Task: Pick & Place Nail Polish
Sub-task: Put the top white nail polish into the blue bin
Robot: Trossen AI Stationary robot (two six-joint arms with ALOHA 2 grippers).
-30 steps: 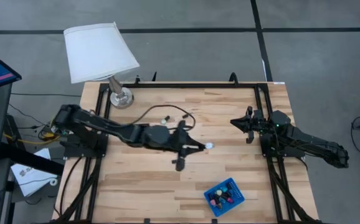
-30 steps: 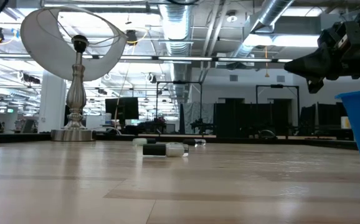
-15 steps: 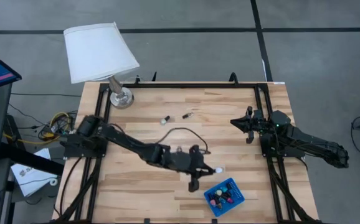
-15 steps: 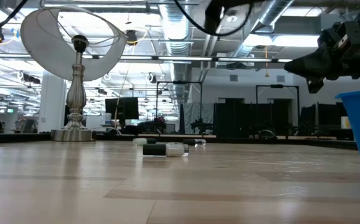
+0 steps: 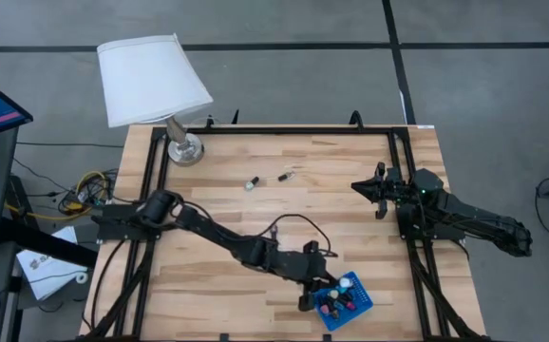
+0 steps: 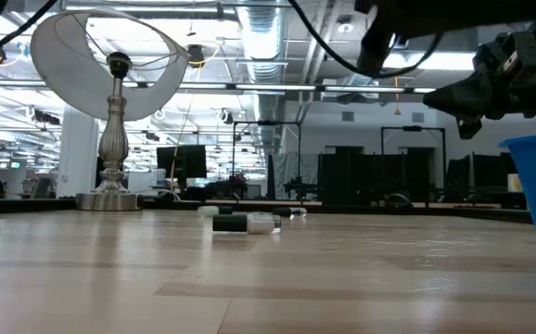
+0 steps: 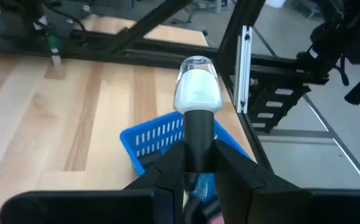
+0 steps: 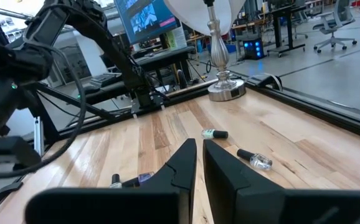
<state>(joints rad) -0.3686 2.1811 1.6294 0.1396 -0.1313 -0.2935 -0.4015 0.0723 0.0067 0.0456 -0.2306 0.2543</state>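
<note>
The left gripper (image 5: 318, 288) has swung from mid-table to the near right corner and now hangs over the blue tray (image 5: 354, 282), its fingers clamped on the dark cap of a white nail polish bottle (image 7: 197, 91). Two more bottles (image 5: 252, 181) lie on the table (image 5: 369, 180) near the lamp (image 5: 151, 80). The right gripper (image 5: 360, 186) waits, fingers together, at the right edge.

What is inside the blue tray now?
In the blue tray several nail polish bottles stand, with dark caps and pink and green colours. The left gripper, shut on a white bottle, covers the tray's far left edge.
</note>
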